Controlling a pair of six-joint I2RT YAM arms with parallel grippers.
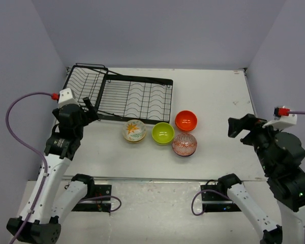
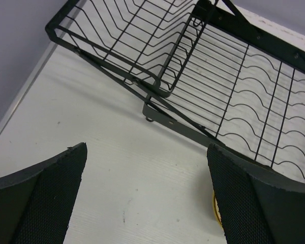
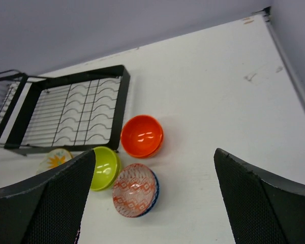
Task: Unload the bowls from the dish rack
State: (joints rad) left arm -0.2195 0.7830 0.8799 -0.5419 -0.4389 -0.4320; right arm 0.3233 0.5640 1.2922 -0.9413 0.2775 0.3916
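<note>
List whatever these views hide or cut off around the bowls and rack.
Right wrist: floral bowl, half behind the right tool's finger.
Right wrist: blue outer side of the red-patterned bowl, mostly hidden.
Left wrist: dish rack, right end cut off by the frame.

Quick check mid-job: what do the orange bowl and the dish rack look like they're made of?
Orange bowl: glossy and smooth, likely glazed ceramic, though hard plastic can't be ruled out; bright white highlights sit on its inside. Dish rack: thin black wire on a flat bar frame, probably coated metal; the finish looks even and dull, with rigid, wavy-bent wires.
</note>
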